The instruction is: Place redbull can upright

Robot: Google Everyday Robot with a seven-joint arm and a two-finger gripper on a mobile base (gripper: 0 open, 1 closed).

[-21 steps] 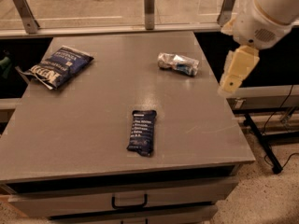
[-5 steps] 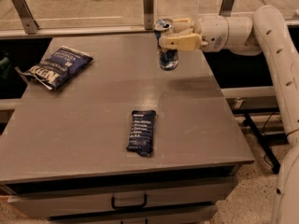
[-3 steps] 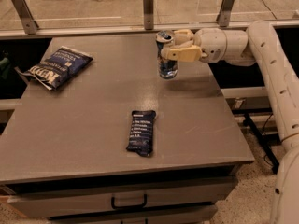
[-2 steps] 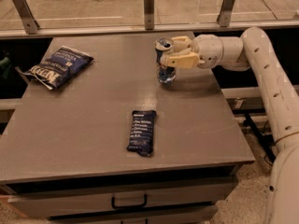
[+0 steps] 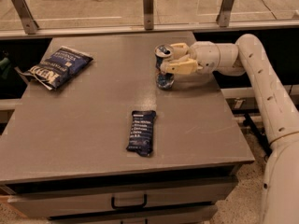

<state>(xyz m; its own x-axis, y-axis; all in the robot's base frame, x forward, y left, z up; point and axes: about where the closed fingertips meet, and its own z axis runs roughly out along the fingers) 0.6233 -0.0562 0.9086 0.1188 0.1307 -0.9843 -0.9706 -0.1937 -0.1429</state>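
gripper (image 5: 168,59) is grasping the redbull can (image 5: 164,79), one tan finger (image 5: 183,66) wrapping across the front of the can's middle, the other sitting behind it up near the rim. can is standing upright, silver top facing up, blue lower half showing below the finger. its base is sitting at tabletop level, but can't tell if it's fully resting or just off the surface. location: right half of the grey table (image 5: 88,120), toward the far edge, near the right side. white arm (image 5: 264,85) is reaching in from the right, curving down along the table's right side to the bottom-right corner of the view. dark-blue snack bar (image 5: 142,132) is lying flat near the table's centre-front, well apart from the can, closer to the camera and a bit left of it. blue chip bag (image 5: 58,66) is lying at the far-left corner, partly hanging over the left edge, well apart from both. drawer with a dark handle (image 5: 129,203) is showing under the front edge. glass rail with metal posts (image 5: 148,7) is running behind the table.
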